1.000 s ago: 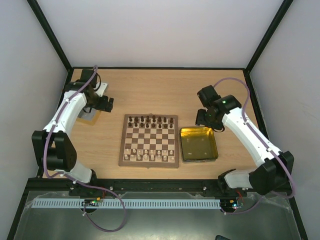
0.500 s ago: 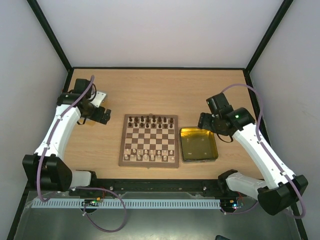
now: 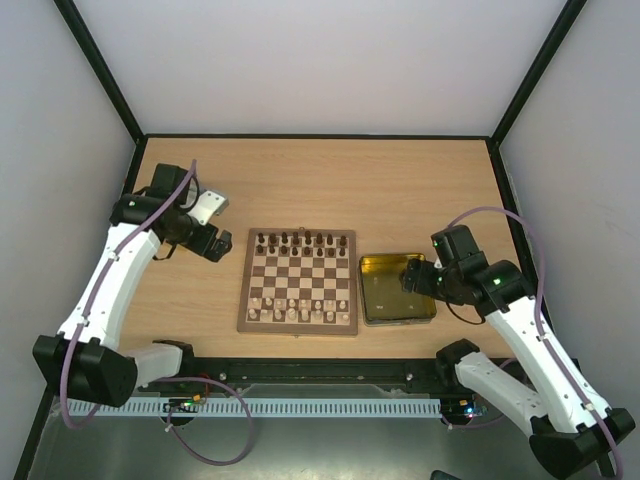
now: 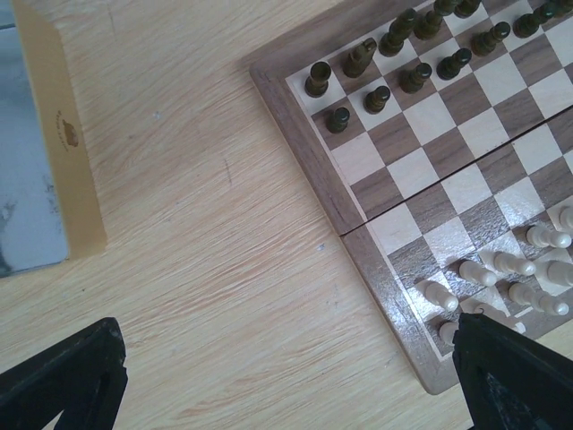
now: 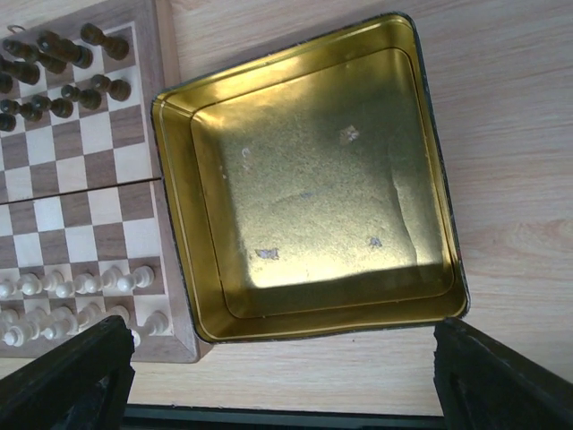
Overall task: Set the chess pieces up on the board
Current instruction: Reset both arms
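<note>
I see my left gripper (image 3: pixel 214 243) wide open, empty, beside the board (image 3: pixel 298 280), right gripper (image 3: pixel 414 278) likewise above the gold tray (image 3: pixel 385 300), chess pieces (image 4: pixel 361 58) in rows

The top external camera looked down from above the near edge onto the whole table (image 3: pixel 330 180). The left wrist camera sat close over the left edge of the board (image 4: pixel 430 179), perhaps slightly tilted. The right wrist camera sat over its right edge and the gold tray (image 5: pixel 313 197). All three shared the board.
</note>
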Motion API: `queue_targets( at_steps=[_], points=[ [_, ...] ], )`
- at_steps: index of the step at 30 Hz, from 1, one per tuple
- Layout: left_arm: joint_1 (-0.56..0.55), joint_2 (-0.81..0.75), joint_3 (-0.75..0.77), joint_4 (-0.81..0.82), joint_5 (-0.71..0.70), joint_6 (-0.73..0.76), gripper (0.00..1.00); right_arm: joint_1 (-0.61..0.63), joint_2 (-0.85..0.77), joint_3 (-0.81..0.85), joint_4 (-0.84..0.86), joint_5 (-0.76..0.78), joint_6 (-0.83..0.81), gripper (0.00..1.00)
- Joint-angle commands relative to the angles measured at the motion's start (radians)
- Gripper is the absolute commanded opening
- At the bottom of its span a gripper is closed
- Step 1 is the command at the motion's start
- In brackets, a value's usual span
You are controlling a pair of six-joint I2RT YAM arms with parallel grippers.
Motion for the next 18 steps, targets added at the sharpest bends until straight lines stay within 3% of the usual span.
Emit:
queue_targets(
  at_steps=[1,18],
  points=[
    [-0.003,-0.027,-0.013,-0.031,0.012,-0.019,0.99,-0.001,-0.021,-0.022,-0.053,0.015,0.018,0.88],
    [-0.004,-0.044,-0.025,-0.013,-0.037,-0.043,0.99,-0.001,-0.003,-0.016,-0.035,0.0,-0.002,0.87]
  ],
)
